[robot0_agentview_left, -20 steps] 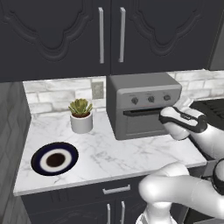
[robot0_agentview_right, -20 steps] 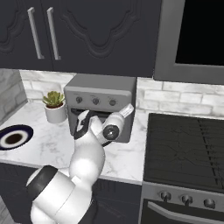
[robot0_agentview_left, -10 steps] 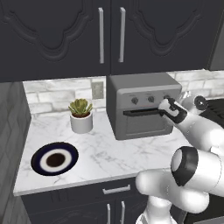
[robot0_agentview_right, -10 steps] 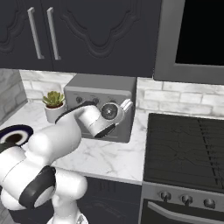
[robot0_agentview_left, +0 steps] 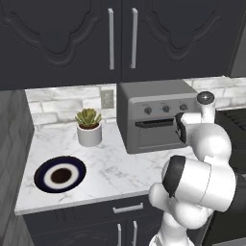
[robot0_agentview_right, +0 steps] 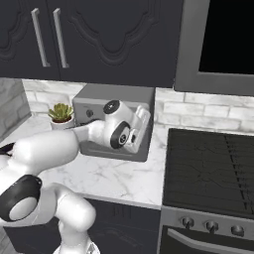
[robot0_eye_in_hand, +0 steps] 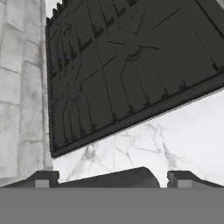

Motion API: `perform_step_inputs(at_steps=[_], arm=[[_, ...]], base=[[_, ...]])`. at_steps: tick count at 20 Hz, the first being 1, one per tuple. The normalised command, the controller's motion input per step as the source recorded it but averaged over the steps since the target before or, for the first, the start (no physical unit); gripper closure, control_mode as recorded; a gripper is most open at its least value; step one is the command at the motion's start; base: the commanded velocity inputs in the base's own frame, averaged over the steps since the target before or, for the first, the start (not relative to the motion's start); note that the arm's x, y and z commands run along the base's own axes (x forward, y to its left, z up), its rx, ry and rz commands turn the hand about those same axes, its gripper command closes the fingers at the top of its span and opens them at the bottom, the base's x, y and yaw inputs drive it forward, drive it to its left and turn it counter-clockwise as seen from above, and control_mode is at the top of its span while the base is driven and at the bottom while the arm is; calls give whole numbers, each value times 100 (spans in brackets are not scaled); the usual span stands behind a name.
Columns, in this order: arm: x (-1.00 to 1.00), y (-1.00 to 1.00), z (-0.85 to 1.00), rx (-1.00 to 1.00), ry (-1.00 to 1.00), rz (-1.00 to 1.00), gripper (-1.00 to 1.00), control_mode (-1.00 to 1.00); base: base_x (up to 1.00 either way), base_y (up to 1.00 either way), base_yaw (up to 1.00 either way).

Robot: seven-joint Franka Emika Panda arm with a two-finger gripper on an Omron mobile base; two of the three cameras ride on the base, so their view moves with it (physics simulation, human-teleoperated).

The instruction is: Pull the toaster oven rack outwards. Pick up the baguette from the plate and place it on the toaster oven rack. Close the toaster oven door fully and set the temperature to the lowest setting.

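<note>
White marble with grey veins covers the counter (robot0_agentview_left: 120,168), which runs across the middle of the left base view under dark cabinets (robot0_agentview_left: 120,38) and a pale brick backsplash (robot0_agentview_left: 53,103). At the lower left of that view sits the plate (robot0_agentview_left: 60,174), bare of bread. A small potted succulent (robot0_agentview_left: 89,126) stands behind it, near the wall. Right of centre is the toaster oven (robot0_agentview_left: 151,115), its door (robot0_agentview_left: 156,134) up and closed, three knobs in a row above the handle. A dark stove (robot0_agentview_right: 218,168) fills the right side of the right base view, just beside the oven.

The arm rises from the lower right of the left base view, elbow bent, with the gripper (robot0_agentview_left: 181,127) at the oven's right front corner, by the end of the door handle. In the hand view the fingertips (robot0_eye_in_hand: 43,178) stand wide apart at the bottom edge, the toaster oven's dark edge between them, over marble and the stove grate.
</note>
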Motion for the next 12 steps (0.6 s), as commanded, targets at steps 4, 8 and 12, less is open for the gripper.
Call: perform_step_inputs(at_steps=[4, 8, 12], arm=[[19, 0, 54, -52, 49, 20, -100, -100], [11, 0, 64, -49, 45, 21, -100, -100], [2, -16, 64, -35, 30, 22, -100, -100]], base=[[0, 0, 0], [0, 0, 0], [0, 0, 0]])
